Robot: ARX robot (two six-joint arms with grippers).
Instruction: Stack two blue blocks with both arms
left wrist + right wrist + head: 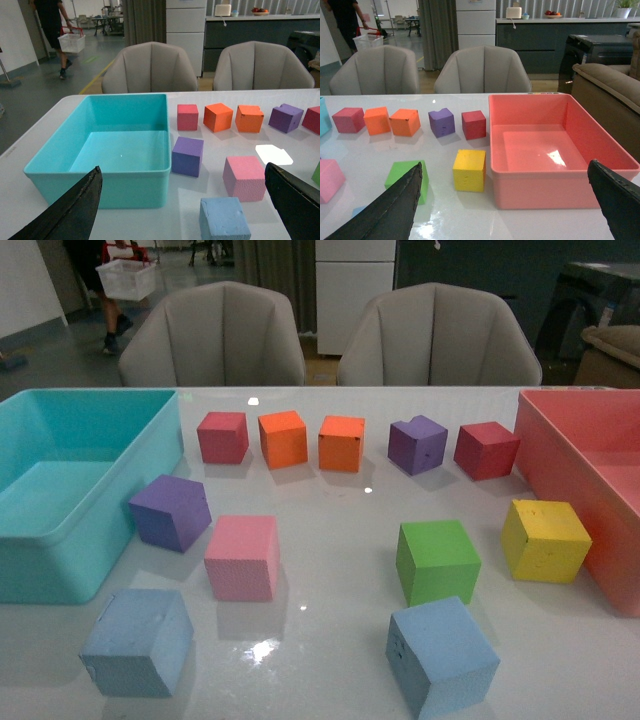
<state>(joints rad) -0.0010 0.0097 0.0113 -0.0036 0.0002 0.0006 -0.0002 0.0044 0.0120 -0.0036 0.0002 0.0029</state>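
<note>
Starting out, I see my left gripper [182,170] and right gripper [505,167] wide open (holding nothing); next I grab the left blue block [137,642] and right blue block [441,655], 1 each

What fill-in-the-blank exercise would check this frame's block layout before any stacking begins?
1. The left blue block and the right blue block both rest on the ___, apart from each other.
2. The block closest to the right blue block is ___.
3. The turquoise bin holds ___ blocks.
4. The left tool and the right tool both stand ___, holding nothing.
Missing words: table; green; no; open.
</note>
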